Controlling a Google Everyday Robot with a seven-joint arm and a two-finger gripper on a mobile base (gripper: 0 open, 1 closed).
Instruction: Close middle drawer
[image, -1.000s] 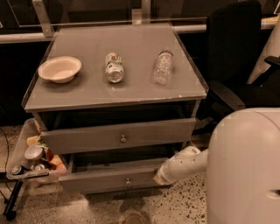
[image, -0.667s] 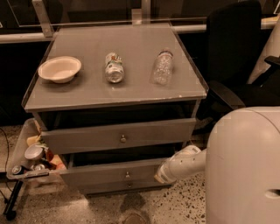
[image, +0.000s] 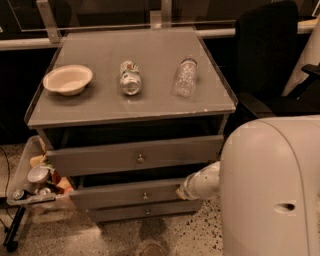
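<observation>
**Pincer at the right end of the half-open middle drawer**

The middle drawer (image: 125, 196) sits low in the grey cabinet, its narrow front standing a little forward of the lowest drawer (image: 145, 212) beneath it, with a dark gap showing above. Its small round knob (image: 145, 195) is at centre. The pincer (image: 182, 192), at the tip of the white arm (image: 202, 182), is at the right end of that front, apparently touching it and well to the right of the knob. Whether it is released or clenched cannot be told.

Above, the top drawer (image: 135, 156) is pulled out further and overhangs the middle one. To the right, the robot's white body (image: 272, 190) fills the space beside the cabinet. To the left, a low tray (image: 22, 165) of small items stands close against the cabinet's side. The speckled floor (image: 200, 235) in front of the drawers is open.

On the counter (image: 100, 105) lie a shallow pale bowl (image: 67, 79) at left, a can (image: 130, 77) on its side in the middle and a clear bottle (image: 186, 76) on its side at right, all well apart. A black chair (image: 267, 55) stands behind on the right, and a rail (image: 20, 44) runs along the dark back wall.
</observation>
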